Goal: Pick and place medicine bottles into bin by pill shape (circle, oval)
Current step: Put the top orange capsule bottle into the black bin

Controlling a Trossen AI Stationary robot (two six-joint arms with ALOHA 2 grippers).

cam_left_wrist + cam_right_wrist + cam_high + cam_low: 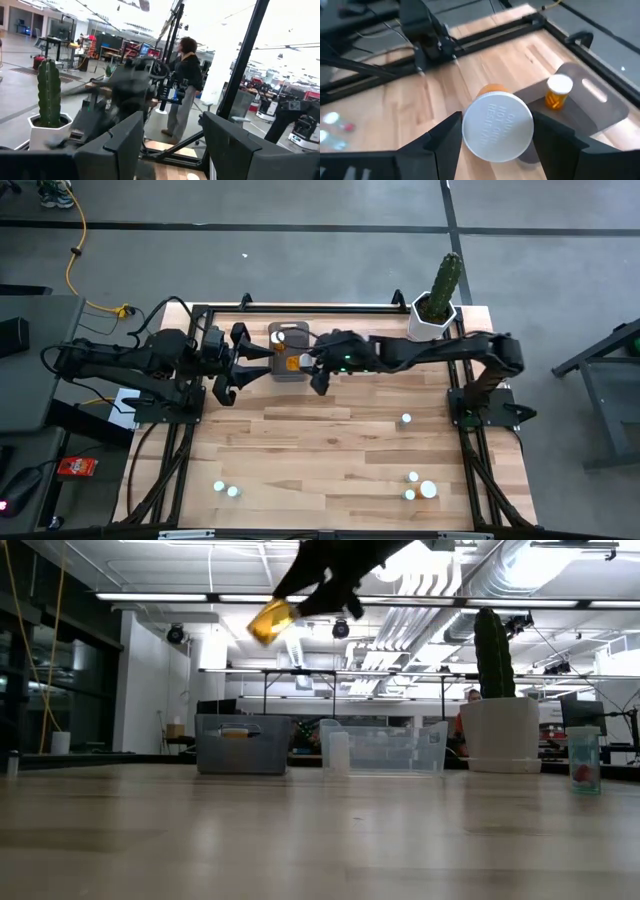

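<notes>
My right gripper (308, 366) reaches in from the table's right, above the near edge of the grey bin (288, 370), shut on an amber medicine bottle (492, 91) with a white cap (497, 127). In the low view the bottle (268, 620) is high above the table. Another amber bottle (557, 92) stands upright in the grey bin. My left gripper (172, 150) is open and empty just left of the bin (228, 375). Several loose bottles stand on the table near its front: one (405, 419) at the right, others (420, 485) at the front right, two (226, 489) at the front left. My right gripper pinches the amber bottle between its two fingers at its cap end (469, 132), the cap facing back toward the wrist. The fingers come from the table's right, slanting down. The bottle is lifted clear and tilted, its amber body (262, 624) pointing down and away from the gripper.
A clear bin (385, 747) stands beside the grey bin (243, 745) at the far side. A white pot with a green cactus (437, 302) stands at the far right corner. A person (182, 90) stands in the room beyond the table. Bare wood lies mid-table.
</notes>
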